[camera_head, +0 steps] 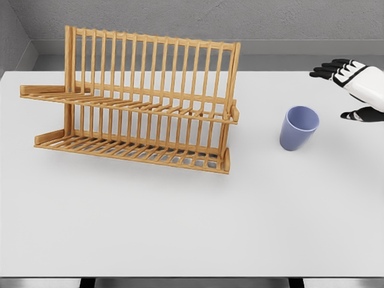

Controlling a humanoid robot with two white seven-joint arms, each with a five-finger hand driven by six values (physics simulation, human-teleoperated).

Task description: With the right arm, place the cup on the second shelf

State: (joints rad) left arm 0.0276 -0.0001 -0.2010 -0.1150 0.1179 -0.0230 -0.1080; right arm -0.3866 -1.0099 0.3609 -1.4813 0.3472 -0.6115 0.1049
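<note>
A light purple cup (298,128) stands upright on the white table (192,222), right of the middle. A wooden slatted rack (139,102) with a lower shelf (132,151) and an upper shelf (138,107) fills the left half of the table. My right hand (348,90) enters from the right edge, white with black fingers (327,67) spread, thumb below. It is open, holds nothing, and stays to the right of the cup, apart from it. The left arm does not show.
A grey wall runs behind the table. The table's front edge lies near the bottom of the picture, with bare white surface in front of the rack and the cup.
</note>
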